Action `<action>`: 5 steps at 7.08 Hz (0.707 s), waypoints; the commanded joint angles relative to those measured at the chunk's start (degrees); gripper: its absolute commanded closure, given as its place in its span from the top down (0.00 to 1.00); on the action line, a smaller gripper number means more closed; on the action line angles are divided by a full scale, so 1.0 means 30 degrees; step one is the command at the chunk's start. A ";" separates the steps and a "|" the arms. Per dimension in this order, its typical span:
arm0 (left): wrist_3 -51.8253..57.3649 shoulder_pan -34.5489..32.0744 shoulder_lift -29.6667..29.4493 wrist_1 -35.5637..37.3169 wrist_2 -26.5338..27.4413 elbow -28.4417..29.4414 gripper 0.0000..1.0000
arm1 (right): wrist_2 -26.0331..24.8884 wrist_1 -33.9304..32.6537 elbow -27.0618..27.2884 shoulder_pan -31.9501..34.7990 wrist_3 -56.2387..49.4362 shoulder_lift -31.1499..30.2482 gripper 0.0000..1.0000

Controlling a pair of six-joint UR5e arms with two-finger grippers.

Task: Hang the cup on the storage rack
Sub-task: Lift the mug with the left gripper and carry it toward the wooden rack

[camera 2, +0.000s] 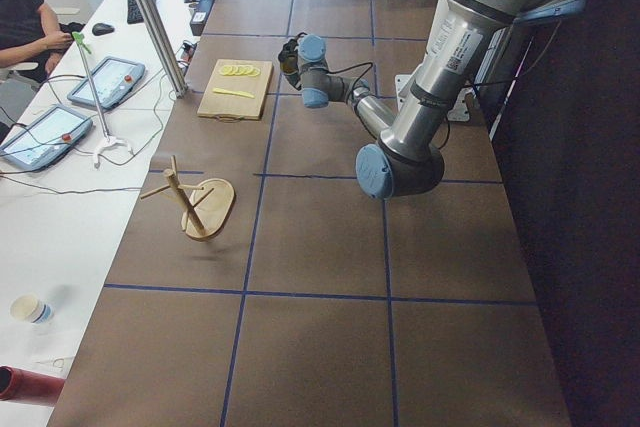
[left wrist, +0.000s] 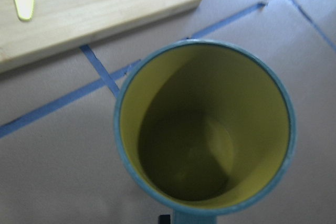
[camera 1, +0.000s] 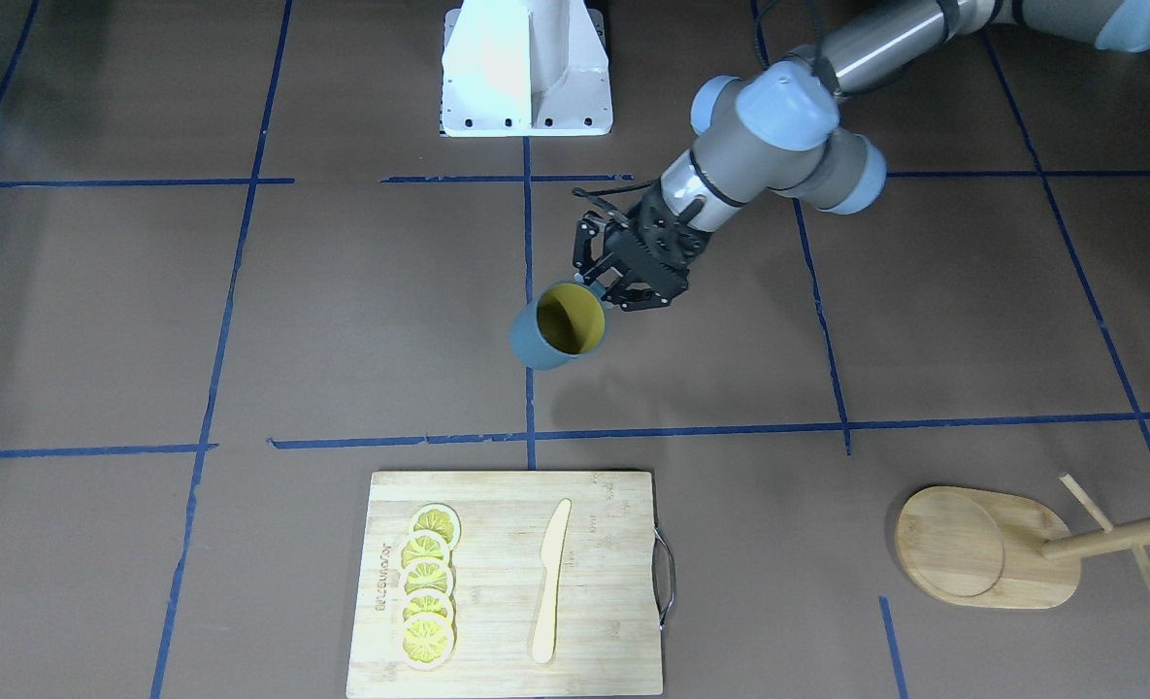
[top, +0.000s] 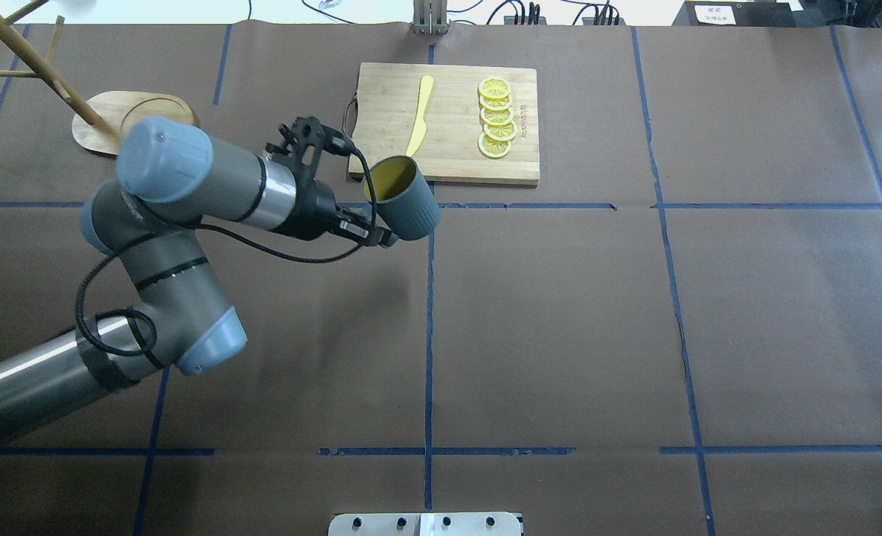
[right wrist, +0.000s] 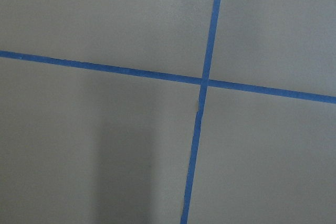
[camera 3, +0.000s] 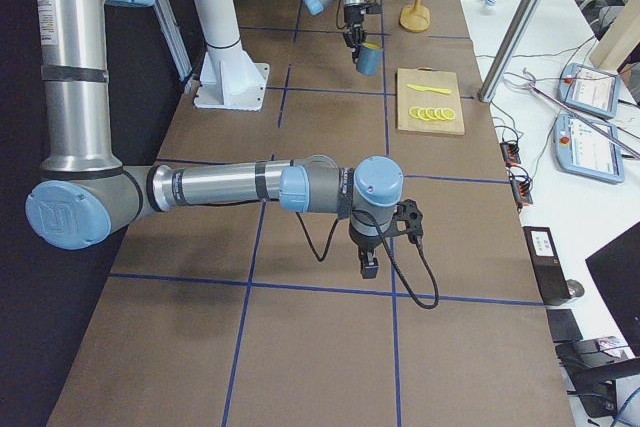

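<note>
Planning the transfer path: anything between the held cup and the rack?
Nothing visible. The left gripper holds the cup above the table; the stretch toward the storage rack is bare. The cutting board lies off that line.

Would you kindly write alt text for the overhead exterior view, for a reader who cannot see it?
The robot's left gripper holds a teal-grey cup with a yellow inside, tilted, over a brown table marked with blue tape. Beyond it lies a cutting board with lemon slices and a knife; a wooden mug rack stands at the picture's far left.
</note>
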 commanded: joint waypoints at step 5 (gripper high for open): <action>-1.4748 -0.3917 0.1345 -0.5845 0.1146 0.0058 0.00 | -0.0230 -0.0017 0.0035 0.0124 0.0265 -0.0213 0.99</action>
